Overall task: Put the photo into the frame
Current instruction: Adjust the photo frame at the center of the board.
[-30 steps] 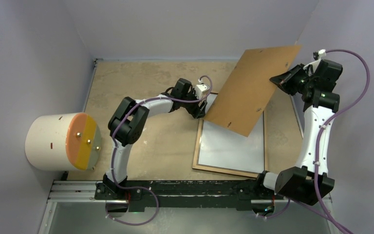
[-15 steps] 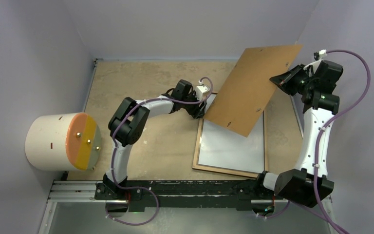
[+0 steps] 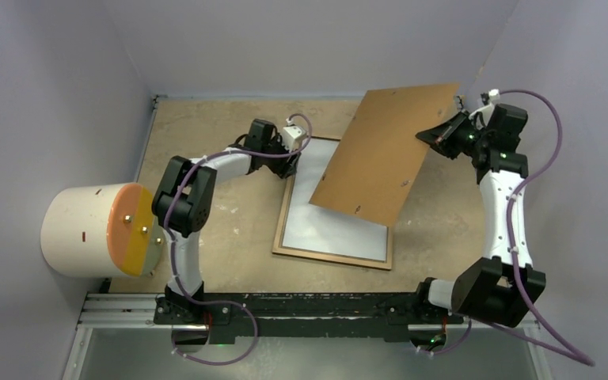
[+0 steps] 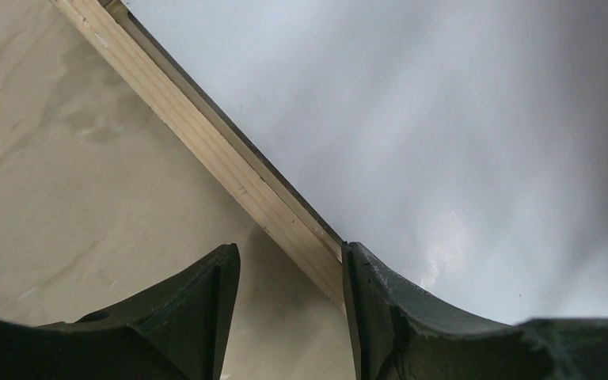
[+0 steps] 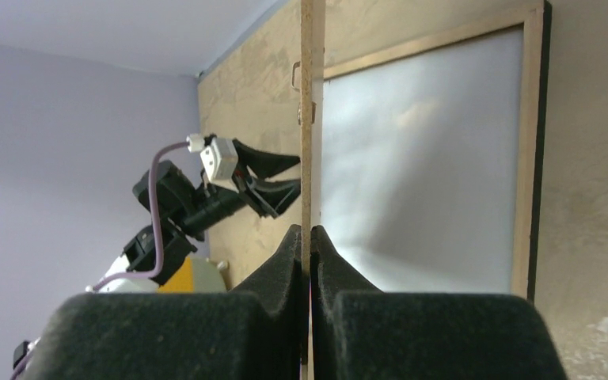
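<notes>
- The tabletop [image 3: 206, 134] carries the frame [image 3: 328, 259], which lies back up near the middle with its wooden rails showing.
- The backing board [image 3: 380, 150] hangs tilted over the frame's far right part. My right claw [image 5: 310, 233] is clamped tight on its right edge.
- A pale sheet [image 3: 332, 229] fills the frame. I cannot tell whether it is the photo's back or glass, and no print shows elsewhere.
- My left claw [image 4: 289, 261] is half wide and straddles the left rail without pinching it.
- Likely step: closing up. Next I should square the board to the rails and lower it flat while my left claw steadies the frame.
</notes>
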`<state>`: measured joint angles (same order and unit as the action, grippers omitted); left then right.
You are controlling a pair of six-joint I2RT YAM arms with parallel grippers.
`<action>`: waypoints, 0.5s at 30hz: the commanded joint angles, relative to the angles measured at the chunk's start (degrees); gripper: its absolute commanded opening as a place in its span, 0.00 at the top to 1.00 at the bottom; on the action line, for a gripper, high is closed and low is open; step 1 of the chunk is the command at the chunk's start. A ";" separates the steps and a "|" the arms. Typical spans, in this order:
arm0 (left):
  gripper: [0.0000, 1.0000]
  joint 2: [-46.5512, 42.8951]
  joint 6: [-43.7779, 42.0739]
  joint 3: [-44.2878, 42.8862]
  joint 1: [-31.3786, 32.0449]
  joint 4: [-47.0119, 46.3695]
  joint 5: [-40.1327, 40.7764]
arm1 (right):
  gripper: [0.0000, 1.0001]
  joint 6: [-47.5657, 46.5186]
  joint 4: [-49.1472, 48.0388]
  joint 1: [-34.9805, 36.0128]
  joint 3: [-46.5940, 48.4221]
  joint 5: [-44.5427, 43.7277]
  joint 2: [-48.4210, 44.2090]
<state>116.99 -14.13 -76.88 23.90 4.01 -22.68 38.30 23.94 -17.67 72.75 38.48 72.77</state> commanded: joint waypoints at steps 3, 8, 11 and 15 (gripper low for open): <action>0.48 -5.54 -11.42 3.28 -3.89 4.53 2.94 | 1.00 4.82 -9.73 7.87 -0.91 6.22 3.25; 0.48 -8.37 -16.80 4.10 -6.50 6.15 2.14 | 1.00 11.22 -19.22 11.25 -5.85 9.61 4.91; 0.46 -9.68 -17.93 3.83 -8.04 6.07 1.77 | 1.00 12.16 -22.33 13.54 -6.39 10.96 7.02; 0.31 -12.21 -18.21 2.00 -8.90 5.04 1.81 | 1.00 11.33 -23.52 16.14 -5.17 13.76 10.96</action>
<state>110.02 -29.67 -73.17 16.38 9.91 -20.60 46.72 8.51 -3.49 65.54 45.12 82.24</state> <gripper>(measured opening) 0.624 0.015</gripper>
